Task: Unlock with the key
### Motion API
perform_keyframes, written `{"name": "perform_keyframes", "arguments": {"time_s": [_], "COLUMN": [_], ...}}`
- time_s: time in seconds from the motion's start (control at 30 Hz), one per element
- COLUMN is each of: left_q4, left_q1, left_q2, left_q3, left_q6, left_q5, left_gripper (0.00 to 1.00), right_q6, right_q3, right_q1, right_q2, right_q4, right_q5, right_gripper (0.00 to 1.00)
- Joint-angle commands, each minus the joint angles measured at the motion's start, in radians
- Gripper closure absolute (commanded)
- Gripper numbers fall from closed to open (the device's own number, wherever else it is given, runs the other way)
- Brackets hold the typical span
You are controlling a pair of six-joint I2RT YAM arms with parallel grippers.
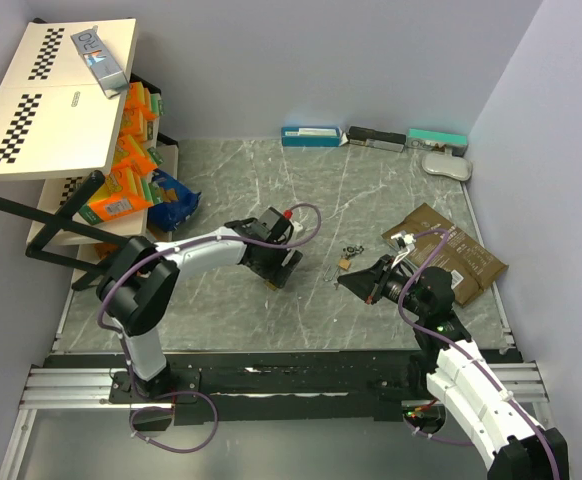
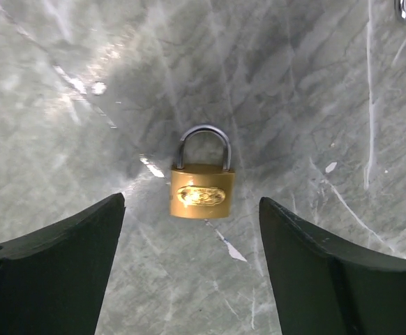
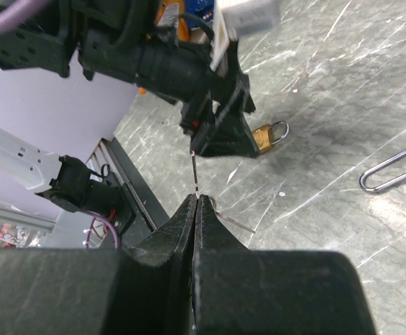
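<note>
Padlock (image 2: 201, 194) flat on the desk (image 2: 63, 105), centred just ahead of the left jaws, spread wide apart; shackle (image 2: 203, 128) pointing away, long axis along the reach. Right jaws pressed together, farther off, thin metal sliver (image 3: 231, 221) at the tips. Calls for a straight left advance.

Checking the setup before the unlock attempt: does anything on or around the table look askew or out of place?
Yes. At the far left a silver packet lies askew on the shelf rack's checkerboard top. The padlock lies flat between the left gripper's open jaws, shackle shut.
</note>
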Motion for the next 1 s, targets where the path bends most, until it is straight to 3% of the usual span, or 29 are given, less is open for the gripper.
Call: {"name": "perform_keyframes", "arguments": {"time_s": [0.0,0.97], "left_q4": [-0.008,0.009], "left_q1": [-0.049,-0.069], "left_q2": [0.029,0.089], "left_q3": [0.017,0.028], "left_q6": [0.019,0.024], "left_q5": [-0.062,-0.062], "left_gripper": [0.18,0.36], "right_q6": [0.009,0.029], "right_q3": [-0.004,-0.027], "right_q1": [-0.005,-0.003], "right_q2": [-0.008,-0.016], "right_q4": [0.053,0.075], "right_q5": [-0.01,-0.016], "right_gripper": [1.0,1.0]}}
